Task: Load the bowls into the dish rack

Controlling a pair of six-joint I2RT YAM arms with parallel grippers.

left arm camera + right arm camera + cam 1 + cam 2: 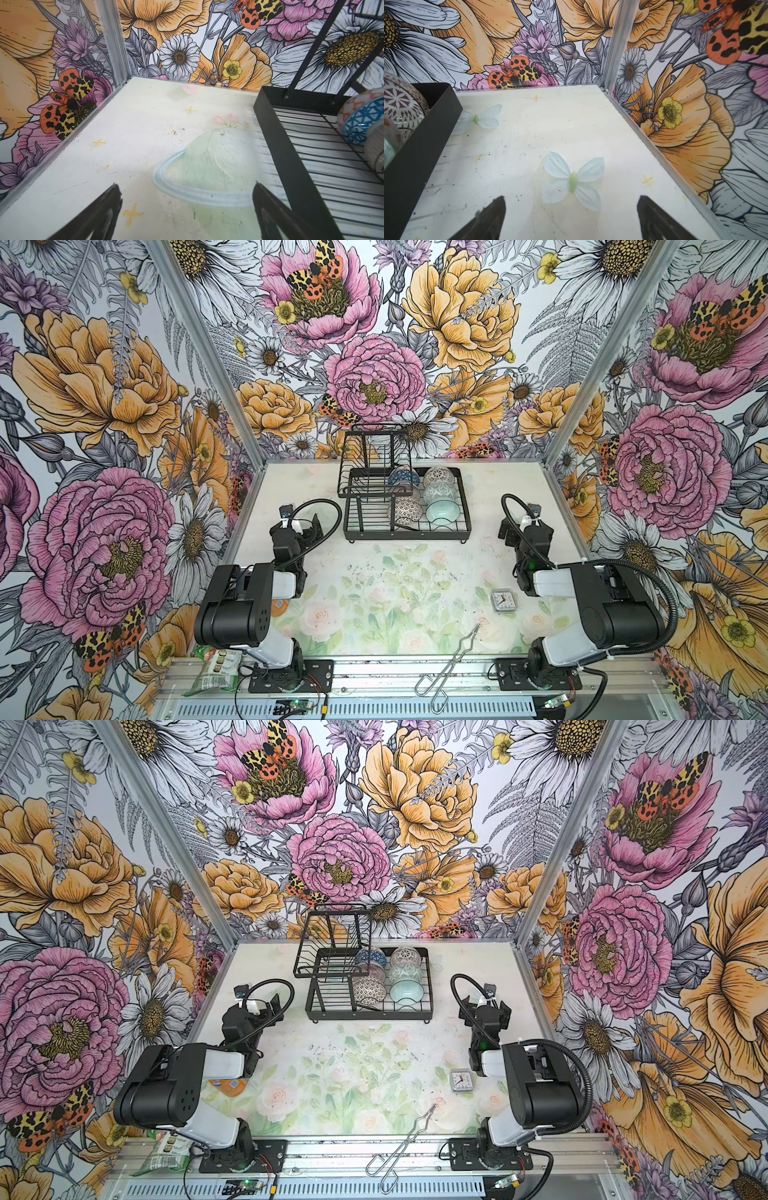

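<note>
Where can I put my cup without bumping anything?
The flowery table is bare in the middle, between the black wire dish rack, the small clock and the metal tongs. Crowded: the rack's right half, full of ceramic bowls.

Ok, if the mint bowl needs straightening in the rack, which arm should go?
Right, I'd say. The mint bowl sits at the dish rack's front right, the side where the right gripper hangs open and empty. The left gripper, also open, would have to cross the mosaic bowl.

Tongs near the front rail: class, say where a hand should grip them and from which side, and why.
I'd grip the tongs across both arms just behind the tips, from straight above: they lie flat, and there the wires run close together.
</note>
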